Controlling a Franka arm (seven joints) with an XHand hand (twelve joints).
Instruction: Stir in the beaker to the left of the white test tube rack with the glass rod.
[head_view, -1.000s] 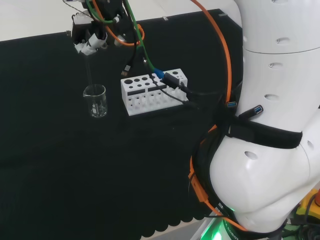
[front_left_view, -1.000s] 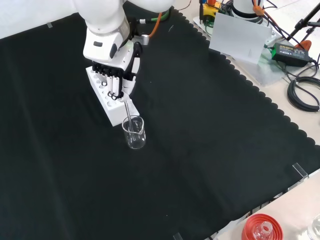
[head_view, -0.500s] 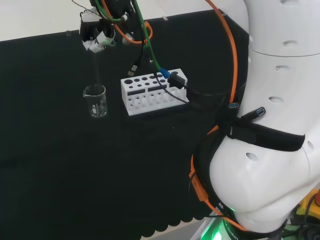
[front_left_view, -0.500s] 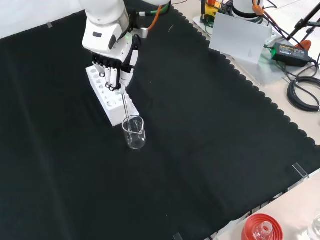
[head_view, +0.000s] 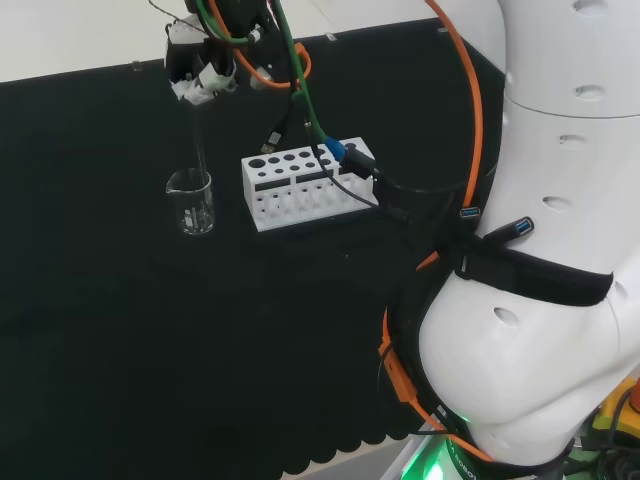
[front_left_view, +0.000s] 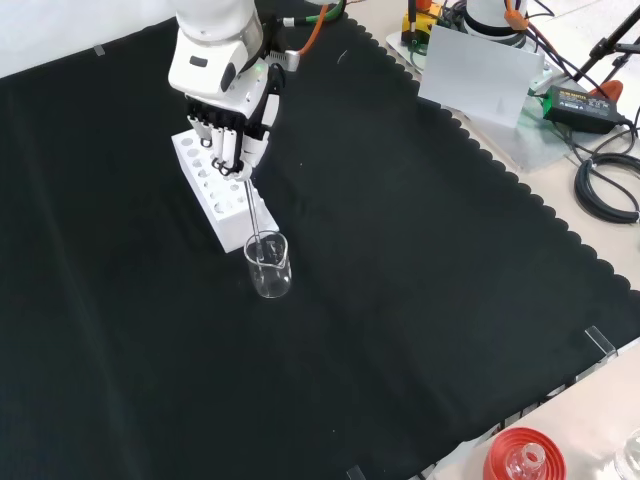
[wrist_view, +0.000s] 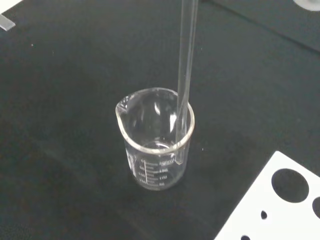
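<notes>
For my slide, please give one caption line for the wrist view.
A glass rod stands inside a clear beaker, near its wall, beside the white rack.

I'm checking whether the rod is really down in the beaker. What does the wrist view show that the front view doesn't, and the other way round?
Wrist view alone: the glass rod's lower end reaches below the rim inside the beaker, close to its wall, with printed marks on the glass.

Front view alone: the hand above, its fingers curled round the rod's top, the whole white test tube rack behind the beaker, and a red ribbed stand at the cloth's edge.

Both: the rod leading down into the beaker, the rack beside it, and the black cloth.
</notes>
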